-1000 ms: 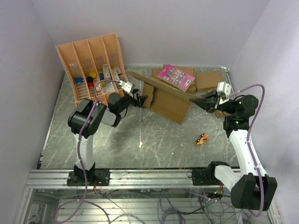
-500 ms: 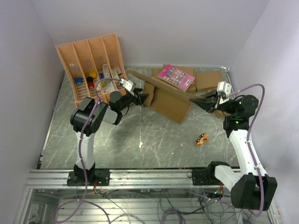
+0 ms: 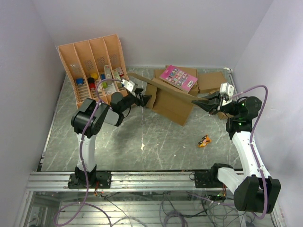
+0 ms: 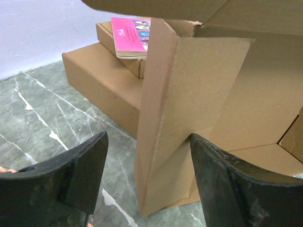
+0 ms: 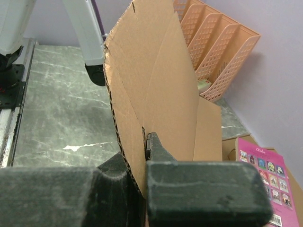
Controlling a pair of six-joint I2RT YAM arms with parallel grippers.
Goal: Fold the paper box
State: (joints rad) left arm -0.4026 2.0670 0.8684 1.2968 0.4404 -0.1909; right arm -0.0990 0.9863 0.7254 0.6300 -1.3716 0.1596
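**Paper box held up at its right end while the left arm lines up on a side flap**

At far left, the orange compartment tray [image 3: 92, 66] is leaning against the back wall. Just right of it, the left end effector [image 3: 142, 100] is standing with its jaws wide apart. Its fingers [image 4: 71, 175] are flanking an upright side flap [image 4: 189, 104] of the paper box [image 3: 173, 103] without visibly pressing it. The box is sitting toward the back of the worktop [image 3: 156, 142], just in front of the smaller brown boxes [image 3: 210, 81], with one long panel rising above it. A pink booklet [image 3: 178, 78] is resting on those boxes. At right, the right end effector [image 3: 201, 102] is clamped shut on the edge of the raised panel and is holding it up.

The step in hand appears to be turning the side flap inward. It would go best with one finger pushing flat beside the crease, so that the flap bends on its scored line, while the right grip is steadying the panel. Pulling hard at the right could drag the whole box.

The overhead view is giving the layout of both arms but hiding the jaw gaps. The left wrist view is showing the flap's fold and the space on either side of it. Only the right wrist view is showing the corrugated edge pinched between the jaws.
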